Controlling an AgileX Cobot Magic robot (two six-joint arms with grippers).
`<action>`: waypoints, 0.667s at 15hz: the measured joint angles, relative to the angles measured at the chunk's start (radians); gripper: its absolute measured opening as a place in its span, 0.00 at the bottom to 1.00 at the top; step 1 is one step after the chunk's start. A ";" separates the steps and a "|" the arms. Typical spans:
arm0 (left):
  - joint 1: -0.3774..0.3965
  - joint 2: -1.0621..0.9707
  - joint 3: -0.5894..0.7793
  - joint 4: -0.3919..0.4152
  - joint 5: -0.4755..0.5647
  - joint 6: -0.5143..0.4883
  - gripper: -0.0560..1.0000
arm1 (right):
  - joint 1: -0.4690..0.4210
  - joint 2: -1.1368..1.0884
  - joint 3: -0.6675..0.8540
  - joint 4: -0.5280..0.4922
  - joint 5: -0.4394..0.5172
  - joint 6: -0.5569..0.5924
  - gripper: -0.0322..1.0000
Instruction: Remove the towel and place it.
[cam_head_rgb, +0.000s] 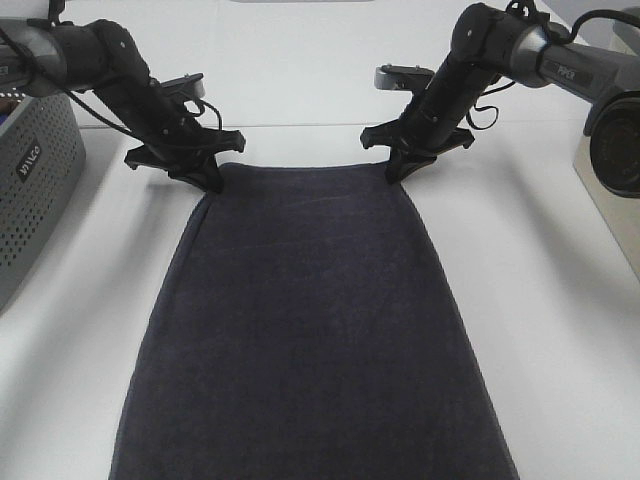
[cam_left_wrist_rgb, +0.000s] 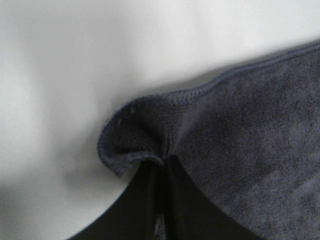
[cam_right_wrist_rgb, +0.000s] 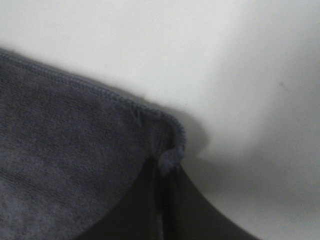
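Note:
The dark charcoal-navy towel (cam_head_rgb: 310, 330) lies spread lengthwise down the white table, from the far middle to the near edge of the view. My left gripper (cam_head_rgb: 212, 181) is shut on the towel's far left corner (cam_left_wrist_rgb: 145, 135), which bunches between the fingers. My right gripper (cam_head_rgb: 394, 172) is shut on the far right corner (cam_right_wrist_rgb: 165, 142), its hem curled at the fingertips. Both corners are held low, at or just above the table surface.
A grey perforated plastic basket (cam_head_rgb: 30, 190) stands at the left edge of the table. A beige device (cam_head_rgb: 615, 150) sits at the right edge. The white table (cam_head_rgb: 540, 300) shows on both sides of the towel.

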 joint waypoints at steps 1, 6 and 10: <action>0.000 0.006 -0.023 0.003 -0.022 0.000 0.07 | 0.000 -0.004 0.000 -0.018 -0.031 0.001 0.04; 0.000 0.007 -0.138 -0.007 -0.109 0.081 0.07 | 0.000 -0.012 0.000 -0.059 -0.181 0.001 0.04; 0.000 0.007 -0.138 -0.007 -0.214 0.117 0.07 | 0.000 -0.031 0.000 -0.067 -0.312 0.001 0.04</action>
